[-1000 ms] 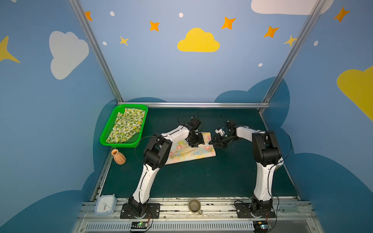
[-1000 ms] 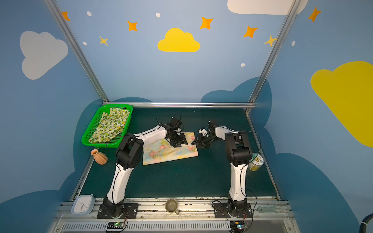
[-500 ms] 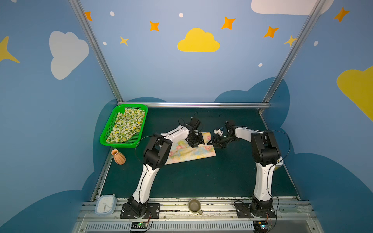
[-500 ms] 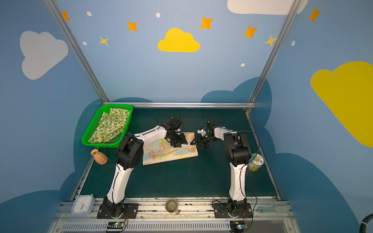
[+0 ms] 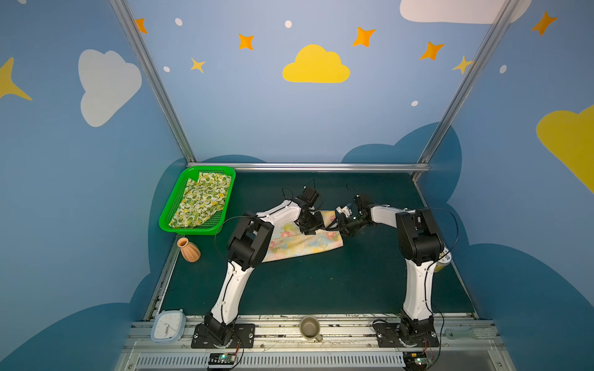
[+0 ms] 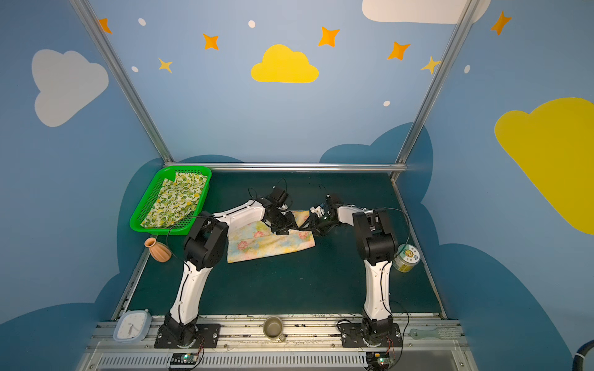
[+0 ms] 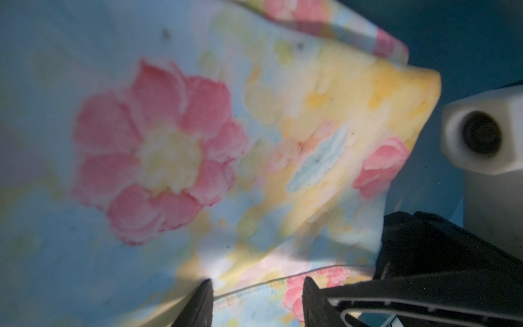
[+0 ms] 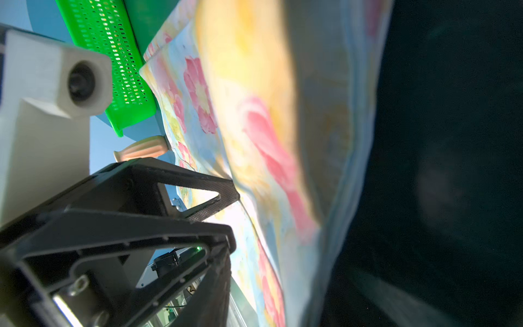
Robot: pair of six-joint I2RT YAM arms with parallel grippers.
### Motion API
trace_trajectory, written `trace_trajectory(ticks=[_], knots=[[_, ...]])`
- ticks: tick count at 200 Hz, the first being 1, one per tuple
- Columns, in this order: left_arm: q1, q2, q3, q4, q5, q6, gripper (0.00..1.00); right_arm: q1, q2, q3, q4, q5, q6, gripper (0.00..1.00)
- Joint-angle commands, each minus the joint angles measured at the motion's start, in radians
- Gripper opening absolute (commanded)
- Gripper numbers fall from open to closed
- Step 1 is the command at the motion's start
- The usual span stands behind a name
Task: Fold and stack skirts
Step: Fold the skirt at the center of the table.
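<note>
Pale yellow flowered cloth skirt (image 5: 305, 245) on the bench (image 5: 321, 289); left gripper (image 7: 256, 300) half-open over it, right gripper (image 5: 336, 225) width unclear.

lemon skirt (image 5: 202, 200) in basket (image 5: 193, 230), table (image 5: 321, 282) 10 o'clock. vase (image 5: 189, 250) at basket's 6. flower skirt (image 5: 299, 244) on table centre. tin (image 6: 405, 258) at 3 o'clock edge. mug (image 5: 310, 327) at 6.

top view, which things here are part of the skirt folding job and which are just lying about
Part of the job:
- flowered skirt
- lemon skirt
- green basket, under the lemon skirt

Just lying about:
- orange vase
- clock
- mug
- tin
</note>
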Motion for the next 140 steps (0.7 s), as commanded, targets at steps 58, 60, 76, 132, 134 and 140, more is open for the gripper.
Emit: trace_trajectory(ticks=[58, 60, 76, 132, 134, 140], knots=[[-0.006, 0.015, -0.049, 0.004, -0.008, -0.025, 0.52, 0.058, 0.086, -0.055, 0.110, 0.078, 0.096, 0.35], [-0.006, 0.015, -0.049, 0.005, -0.010, -0.024, 0.52, 0.058, 0.086, -0.053, 0.111, 0.078, 0.098, 0.34], [-0.006, 0.013, -0.055, 0.015, -0.006, -0.033, 0.52, 0.063, 0.091, -0.051, 0.119, 0.075, 0.105, 0.33], [-0.011, 0.011, -0.063, 0.025, -0.001, -0.042, 0.52, 0.079, 0.092, -0.054, 0.146, 0.086, 0.134, 0.25], [-0.011, 0.011, -0.063, 0.025, -0.003, -0.042, 0.52, 0.081, 0.092, -0.054, 0.146, 0.087, 0.136, 0.25], [-0.011, 0.011, -0.064, 0.025, -0.002, -0.044, 0.52, 0.081, 0.092, -0.057, 0.149, 0.089, 0.140, 0.24]])
